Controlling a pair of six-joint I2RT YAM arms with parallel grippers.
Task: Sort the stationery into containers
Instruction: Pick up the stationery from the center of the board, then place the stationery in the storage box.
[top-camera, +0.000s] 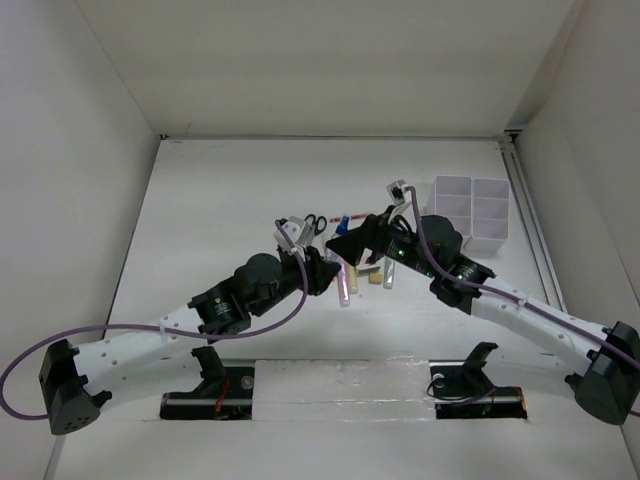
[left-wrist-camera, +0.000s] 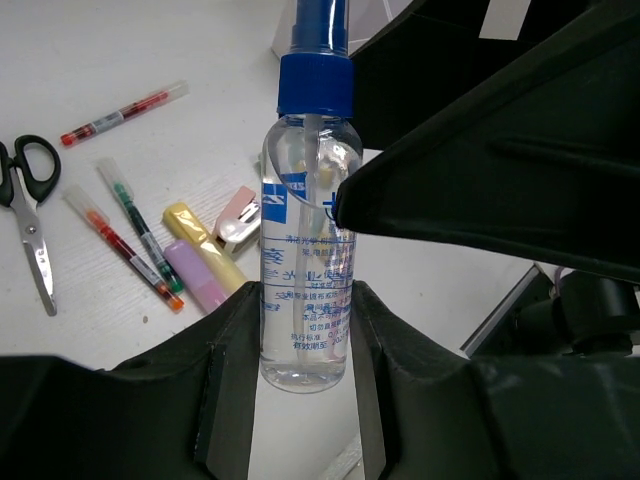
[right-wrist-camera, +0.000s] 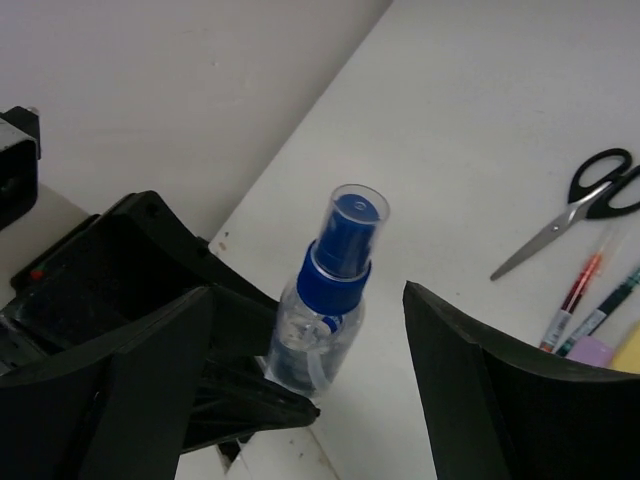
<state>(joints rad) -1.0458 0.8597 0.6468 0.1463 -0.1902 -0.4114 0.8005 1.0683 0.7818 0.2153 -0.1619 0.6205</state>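
Note:
My left gripper (left-wrist-camera: 305, 300) (top-camera: 325, 268) is shut on a clear spray bottle (left-wrist-camera: 306, 250) with a blue cap, holding it by its lower body above the table. My right gripper (right-wrist-camera: 310, 300) (top-camera: 345, 243) is open, with one finger on each side of the bottle (right-wrist-camera: 325, 300) near its cap, not touching it. One right finger (left-wrist-camera: 480, 170) shows large in the left wrist view. On the table lie black-handled scissors (left-wrist-camera: 30, 220) (right-wrist-camera: 580, 205), a thin red pen (left-wrist-camera: 125, 112), two thin pens (left-wrist-camera: 140, 238), yellow (left-wrist-camera: 205, 245) and pink (left-wrist-camera: 195, 277) markers, and a white-pink stapler (left-wrist-camera: 238, 220).
The white organizer box (top-camera: 470, 212) with square compartments stands at the back right, well apart from both grippers. The stationery lies in a cluster under and behind the two grippers at the table's middle. White walls enclose the table on three sides.

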